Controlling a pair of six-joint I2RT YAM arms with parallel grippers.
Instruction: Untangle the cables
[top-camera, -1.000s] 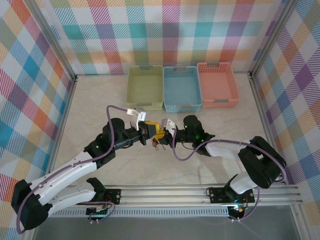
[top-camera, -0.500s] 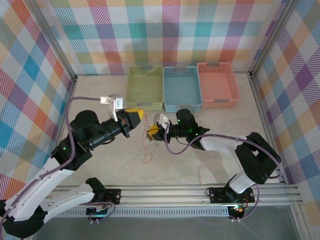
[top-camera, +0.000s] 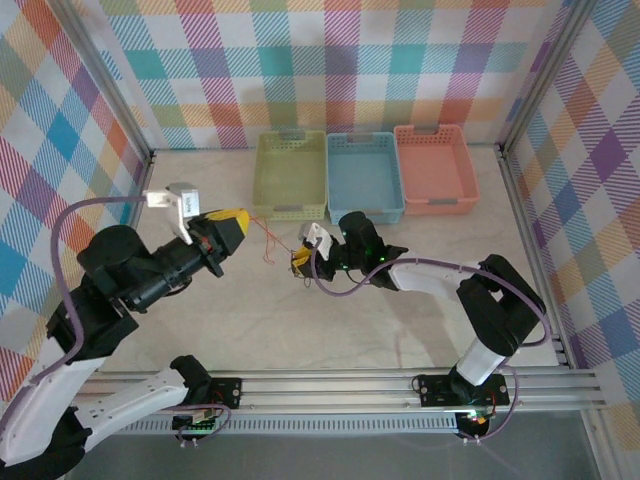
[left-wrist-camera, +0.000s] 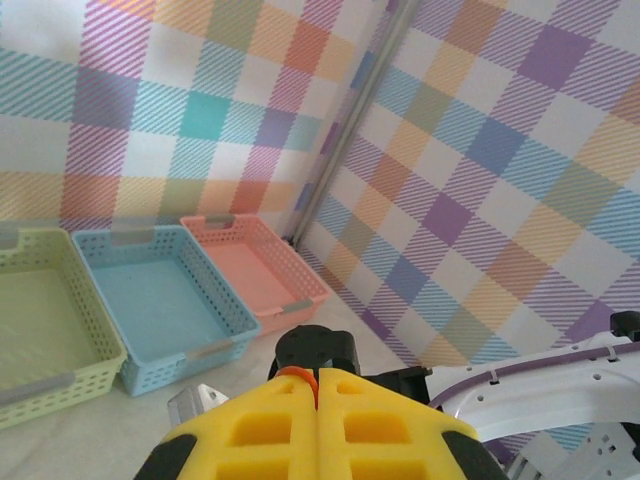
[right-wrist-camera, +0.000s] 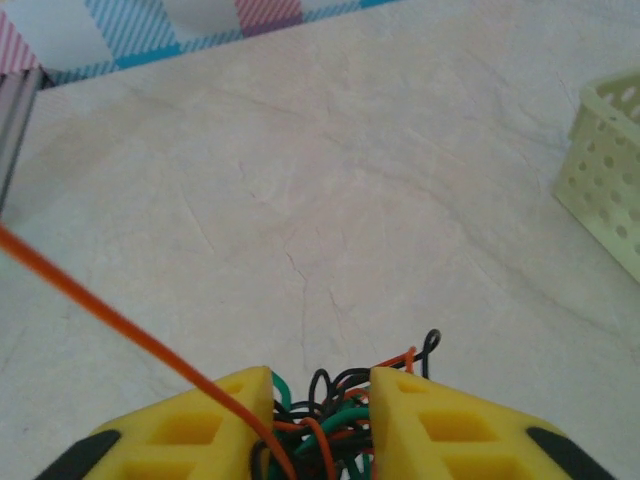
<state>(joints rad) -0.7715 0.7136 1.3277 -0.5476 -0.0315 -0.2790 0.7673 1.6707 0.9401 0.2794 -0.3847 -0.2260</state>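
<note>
The left claw (top-camera: 233, 220), raised over the left of the worktop (top-camera: 400, 330), has its soft yellow foam fingers (left-wrist-camera: 270, 425) pressed together on an orange strand (top-camera: 265, 237), likely to draw it out of the knot. That thin, glossy strand runs taut and rightward to the rest of the cables (right-wrist-camera: 335, 405), a tight snarl of hair-thin black, green and orange loops. The right claw (top-camera: 300, 262) stands apart around the snarl at mid-worktop, probably to anchor it against the pull.
</note>
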